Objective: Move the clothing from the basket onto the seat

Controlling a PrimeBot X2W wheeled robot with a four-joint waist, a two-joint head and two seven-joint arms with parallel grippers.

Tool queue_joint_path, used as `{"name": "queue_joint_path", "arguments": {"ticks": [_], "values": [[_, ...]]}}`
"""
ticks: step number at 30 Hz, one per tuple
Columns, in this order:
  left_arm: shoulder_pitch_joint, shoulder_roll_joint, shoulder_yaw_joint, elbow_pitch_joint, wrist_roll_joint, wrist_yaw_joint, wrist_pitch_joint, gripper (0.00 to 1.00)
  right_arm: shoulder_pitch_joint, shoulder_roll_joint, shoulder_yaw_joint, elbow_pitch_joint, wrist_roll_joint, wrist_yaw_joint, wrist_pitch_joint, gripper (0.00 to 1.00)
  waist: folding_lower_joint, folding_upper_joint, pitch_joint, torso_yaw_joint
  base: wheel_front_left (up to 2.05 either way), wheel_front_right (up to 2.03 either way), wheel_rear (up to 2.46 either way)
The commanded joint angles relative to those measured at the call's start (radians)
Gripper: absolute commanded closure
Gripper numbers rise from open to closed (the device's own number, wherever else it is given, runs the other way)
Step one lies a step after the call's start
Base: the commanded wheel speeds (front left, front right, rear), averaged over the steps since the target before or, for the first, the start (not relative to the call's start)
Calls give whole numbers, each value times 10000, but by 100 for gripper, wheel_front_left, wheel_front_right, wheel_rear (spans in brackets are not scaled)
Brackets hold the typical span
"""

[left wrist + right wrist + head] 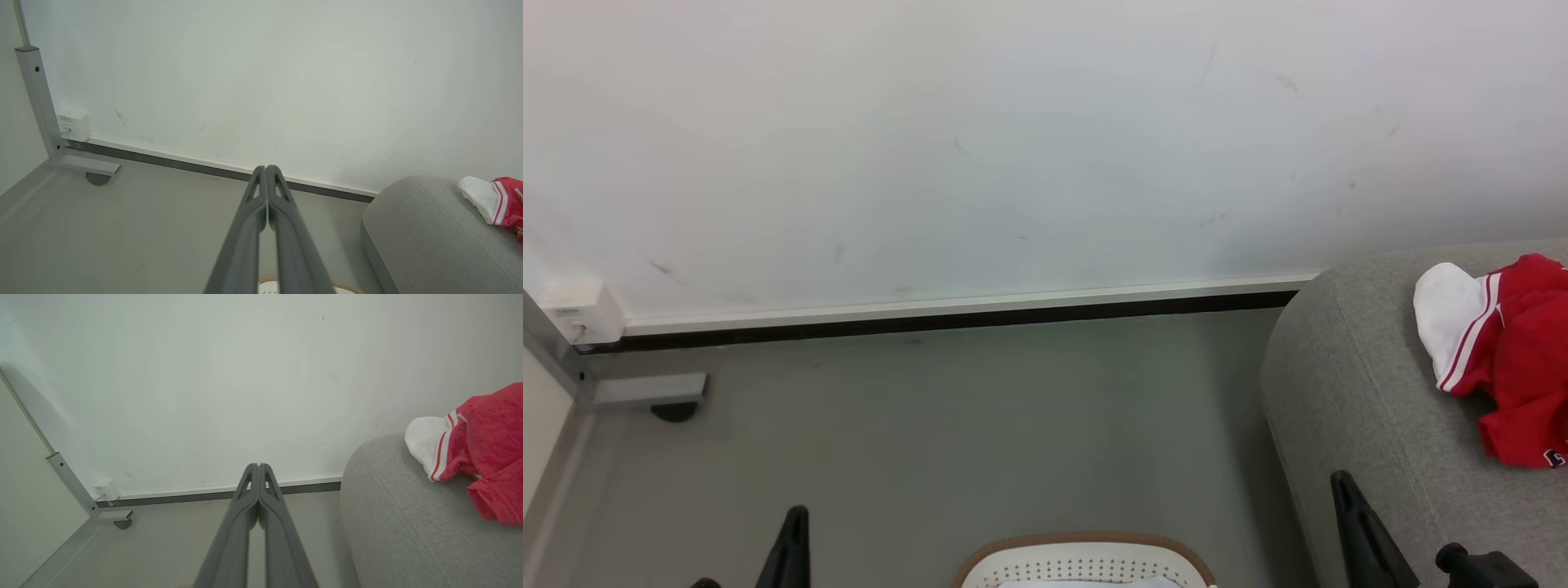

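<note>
Pointing toward a pale wall [286,81], the left gripper [266,168] has its two dark fingers pressed together, tips touching, with nothing between them. The right gripper [258,465] is closed in the same way and holds nothing either. Both hang over a grey floor [947,425], well apart from each other.

The clothes [1515,367] lie in a crumpled red heap, with a white panel and red-and-white striped trim on its left side. They rest on top of the grey sofa [1347,392], to the right of the right gripper and beyond its fingertips, apart from it. The sofa's rounded end stands just beside that gripper on its right. From the left gripper, sofa and clothes are far off to the right.

The basket [1086,541] sits on the floor between the two grippers and below them. Its tan rim and white perforated wall show, but too little of the inside shows to tell what it holds.

Well to the left of the left gripper, a grey metal frame leg [41,110] stands on a dark wheel at the foot of the wall, with a small white socket box [73,126] beside it.
</note>
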Motion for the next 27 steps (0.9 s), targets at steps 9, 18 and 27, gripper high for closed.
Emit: {"name": "queue_joint_path", "arguments": {"ticks": [9, 18, 27], "values": [[-432, 35, 181, -15, -1964, 0, 499, 100, -343, -154, -244, -52, 2038, -2, 388, 100, 0, 0, 14, 60, 0, 0, 0], [-621, 23, 261, 16, -3409, 47, 883, 100, -481, -263, -392, 11, 3549, -4, 674, 100, 0, 0, 29, 113, 0, 0, 0], [-795, 13, 343, 55, -4710, 85, 1240, 100, -600, -360, -524, 55, 4914, -6, 935, 100, 0, 0, 44, 167, 0, 0, 0]]}}
